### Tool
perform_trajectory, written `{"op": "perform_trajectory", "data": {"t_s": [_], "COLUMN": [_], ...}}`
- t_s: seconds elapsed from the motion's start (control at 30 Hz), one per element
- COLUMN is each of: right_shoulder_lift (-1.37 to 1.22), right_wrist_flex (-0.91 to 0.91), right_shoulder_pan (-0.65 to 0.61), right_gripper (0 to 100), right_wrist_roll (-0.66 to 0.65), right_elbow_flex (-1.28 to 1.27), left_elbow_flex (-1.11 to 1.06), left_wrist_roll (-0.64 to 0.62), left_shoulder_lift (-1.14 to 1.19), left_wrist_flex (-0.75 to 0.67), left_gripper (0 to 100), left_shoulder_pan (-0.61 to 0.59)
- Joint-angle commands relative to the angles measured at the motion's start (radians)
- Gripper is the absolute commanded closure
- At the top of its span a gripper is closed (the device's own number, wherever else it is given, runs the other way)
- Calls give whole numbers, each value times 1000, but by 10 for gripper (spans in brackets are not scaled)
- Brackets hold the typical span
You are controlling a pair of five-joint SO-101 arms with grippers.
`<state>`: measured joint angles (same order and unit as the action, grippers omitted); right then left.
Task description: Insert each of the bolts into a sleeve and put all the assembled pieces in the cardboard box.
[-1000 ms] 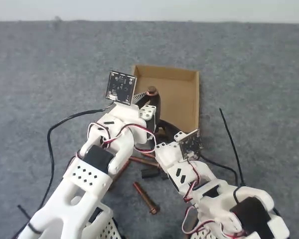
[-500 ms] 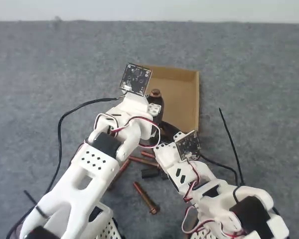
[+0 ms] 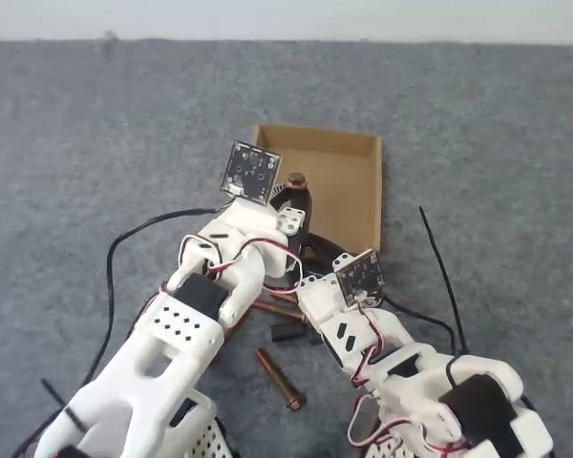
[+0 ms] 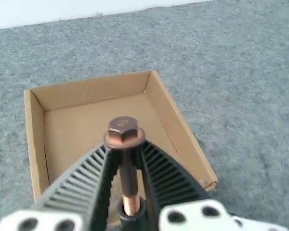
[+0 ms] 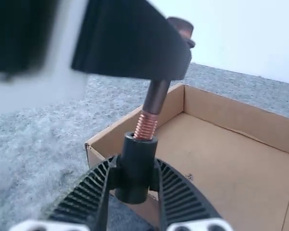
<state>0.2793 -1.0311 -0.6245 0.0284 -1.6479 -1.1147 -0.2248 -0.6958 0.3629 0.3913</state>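
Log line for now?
left gripper: shut on bolt | right gripper: shut on sleeve | bolt tip in sleeve, at cardboard box edge | loose bolt on table

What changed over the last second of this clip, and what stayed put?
The left arm's wrist swung toward the brown cardboard box, then drew partly back; the left tool stayed shut on the copper hex-head bolt, whose head barely shifted. The right tool kept holding the black cylindrical sleeve on the bolt's tip. Box and the loose copper bolt on the grey carpet stayed put.

cardboard box [image 4: 34, 139] floor open beyond left claw [image 4: 125, 144].
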Motion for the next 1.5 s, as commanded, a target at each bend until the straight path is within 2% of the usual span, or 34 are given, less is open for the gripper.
{"op": "perform_trajectory", "data": {"t_s": [0.0,0.17,0.33,0.5,0.77,1.0,1.2,1.47], "right_shoulder_lift": [54,56,56,56,54,54,53,51], "right_wrist_flex": [-8,-8,-8,-16,-58,-56,-56,-56], "right_shoulder_pan": [36,58,77,74,77,79,79,81], "right_gripper": [993,993,993,993,993,993,993,993], "right_wrist_roll": [-14,-14,-12,-12,-12,-14,-14,-14], "right_elbow_flex": [-17,-14,-5,-6,-15,-15,-15,-14], "left_elbow_flex": [-27,-58,-134,-199,-206,-222,-226,-205], "left_wrist_roll": [20,21,21,20,21,18,21,23], "left_shoulder_lift": [-3,-17,-141,-221,-221,-229,-230,-230], "left_wrist_flex": [0,14,18,18,14,18,18,20], "left_gripper": [988,988,988,988,985,823,845,822], "left_shoulder_pan": [-9,32,95,97,91,97,98,55]}}
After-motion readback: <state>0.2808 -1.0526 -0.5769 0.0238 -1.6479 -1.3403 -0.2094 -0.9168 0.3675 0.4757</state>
